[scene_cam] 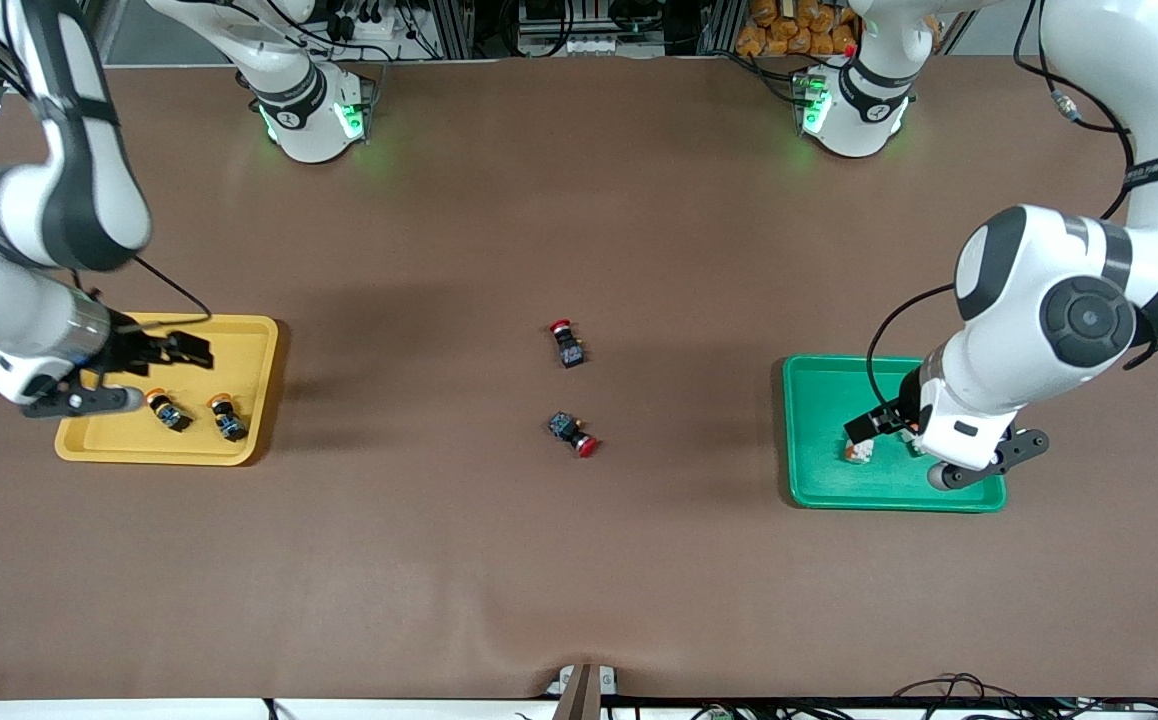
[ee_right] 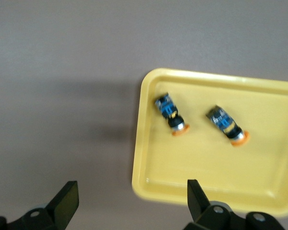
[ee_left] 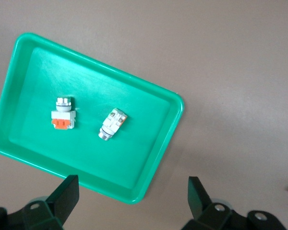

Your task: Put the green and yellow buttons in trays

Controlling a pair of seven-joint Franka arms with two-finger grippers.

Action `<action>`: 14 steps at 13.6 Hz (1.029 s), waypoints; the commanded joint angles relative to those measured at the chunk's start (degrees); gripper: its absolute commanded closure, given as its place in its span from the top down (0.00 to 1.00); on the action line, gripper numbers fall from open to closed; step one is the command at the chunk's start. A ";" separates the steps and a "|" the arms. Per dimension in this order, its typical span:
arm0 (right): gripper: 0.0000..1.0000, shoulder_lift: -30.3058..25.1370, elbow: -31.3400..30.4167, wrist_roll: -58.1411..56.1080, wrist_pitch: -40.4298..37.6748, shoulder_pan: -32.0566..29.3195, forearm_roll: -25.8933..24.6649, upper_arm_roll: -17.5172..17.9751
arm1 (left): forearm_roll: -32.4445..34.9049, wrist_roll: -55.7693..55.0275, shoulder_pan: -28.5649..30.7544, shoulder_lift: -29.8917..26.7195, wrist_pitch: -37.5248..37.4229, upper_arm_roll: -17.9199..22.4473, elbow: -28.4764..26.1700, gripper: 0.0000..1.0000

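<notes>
Left gripper (scene_cam: 879,425) hangs over green tray (scene_cam: 819,480), fingers spread wide, empty; two white-grey buttons (ee_left: 64,113) (ee_left: 112,124) lie in it. Right gripper (scene_cam: 174,350) over yellow tray (scene_cam: 249,340), likewise wide, empty; two yellow-capped buttons (scene_cam: 168,411) (scene_cam: 227,417) inside. Mid-table: two red-capped buttons (scene_cam: 573,432) (scene_cam: 567,343), the second farther from the camera.

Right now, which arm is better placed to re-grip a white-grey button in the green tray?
Left. Its gripper hangs open over the green plastic tray, both white-grey blocky buttons below it. The right gripper is over the yellow plastic tray.
</notes>
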 commanded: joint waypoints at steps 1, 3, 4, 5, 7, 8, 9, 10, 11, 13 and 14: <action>1.00 -1.11 9.75 5.10 -12.39 1.52 -0.75 0.50 | 1.29 4.10 0.11 0.36 -0.39 -0.05 1.25 1.00; 1.00 -1.11 17.14 10.20 -21.09 4.51 -1.88 0.49 | 1.56 8.83 0.11 0.09 -0.83 0.03 1.69 1.00; 1.00 -1.11 19.69 11.79 -24.61 5.91 -3.45 0.50 | 1.64 10.77 0.11 0.09 -1.79 0.03 2.91 1.00; 1.00 -1.37 21.03 12.76 -26.82 6.97 -4.34 0.41 | 1.64 12.10 0.20 0.09 -3.71 0.03 4.40 1.00; 1.00 -4.61 21.21 12.77 -26.23 6.98 -4.35 0.41 | 1.64 15.17 0.38 -0.17 -6.53 -0.05 6.69 1.00; 1.00 -5.32 21.30 12.69 -25.71 6.81 -4.26 0.23 | 1.56 16.67 0.55 -0.26 -8.11 -0.14 7.40 1.00; 1.00 -5.41 21.56 12.77 -25.44 6.54 -3.48 0.06 | 1.47 18.07 0.64 -0.52 -9.95 -0.32 7.49 1.00; 1.00 -5.33 22.87 12.95 -25.44 6.54 -3.56 -0.03 | 1.38 19.22 0.73 -1.91 -11.10 -0.14 7.75 1.00; 1.00 -4.98 24.80 13.21 -25.87 6.28 -3.64 -0.21 | 1.29 19.75 0.82 -2.88 -11.46 -0.06 7.67 1.00; 1.00 -5.33 25.61 14.70 -26.14 3.83 -3.38 -0.21 | 0.95 19.76 0.90 -4.64 -14.00 -0.14 7.76 1.00; 1.00 -5.33 25.96 14.27 -26.14 2.77 -3.21 -0.21 | 0.85 19.84 0.90 -5.78 -15.23 -0.06 7.76 1.00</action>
